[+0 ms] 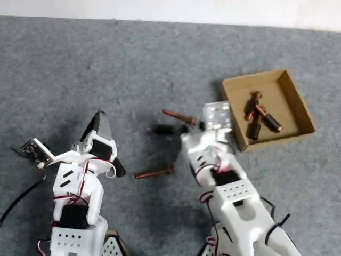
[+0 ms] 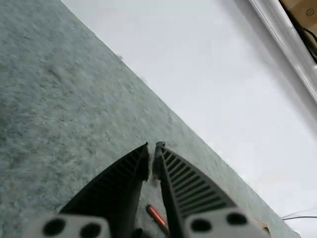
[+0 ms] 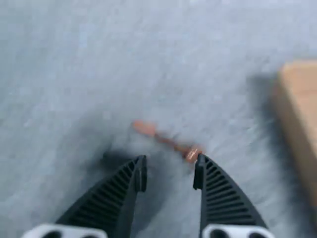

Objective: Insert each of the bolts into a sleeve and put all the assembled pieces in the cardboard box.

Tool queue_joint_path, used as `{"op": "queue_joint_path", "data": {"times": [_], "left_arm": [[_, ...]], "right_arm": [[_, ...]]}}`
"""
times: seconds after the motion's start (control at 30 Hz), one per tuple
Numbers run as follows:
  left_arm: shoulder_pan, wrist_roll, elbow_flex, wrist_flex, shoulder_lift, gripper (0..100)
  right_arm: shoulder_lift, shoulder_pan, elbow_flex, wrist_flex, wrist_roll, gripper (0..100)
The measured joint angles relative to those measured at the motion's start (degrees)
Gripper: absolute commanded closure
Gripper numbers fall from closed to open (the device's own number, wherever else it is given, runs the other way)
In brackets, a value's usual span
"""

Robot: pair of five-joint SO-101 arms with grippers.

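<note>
High view first: the cardboard box [image 1: 256, 76] sits at the right of the grey mat [image 1: 80, 64], open side up, and several assembled pieces [image 1: 261, 114] lie jumbled together on its floor. Left of the box, near the middle of the mat, a coppery bolt [image 1: 176, 115] lies flat, with a black sleeve [image 1: 164, 129] just beside it on the side toward the arms; the two look apart rather than touching. A second bolt [image 1: 153, 173] lies flat farther toward the arms, between the two arm bodies and well apart from the first. The right gripper [image 3: 170, 173] hovers over the first bolt with its jaws partly open and nothing between them — in the right wrist view the bolt lies crosswise just past the fingertips, and a corner of the box shows off to one side. The left gripper [image 2: 153, 156] is raised over bare mat at the left, well away from the parts, its jaws drawn almost together with only a sliver of a gap and holding nothing.
</note>
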Motion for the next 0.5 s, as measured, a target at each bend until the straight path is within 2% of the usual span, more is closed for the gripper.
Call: {"op": "queue_joint_path", "data": {"times": [0.17, 0.3, 0.5], "left_arm": [[-3.0, 0.0, 0.0, -0.3, 0.0, 95], [-3.7, 0.0, 0.0, -0.7, 0.0, 95], [-3.7, 0.0, 0.0, -0.8, 0.0, 95]], "right_arm": [[0.0, -5.5, 0.0, 2.7, 0.8, 86.1], [0.4, -6.2, -0.9, 4.1, 7.4, 92.3], [9.7, -7.7, -10.7, 6.5, 14.2, 92.7]]}}
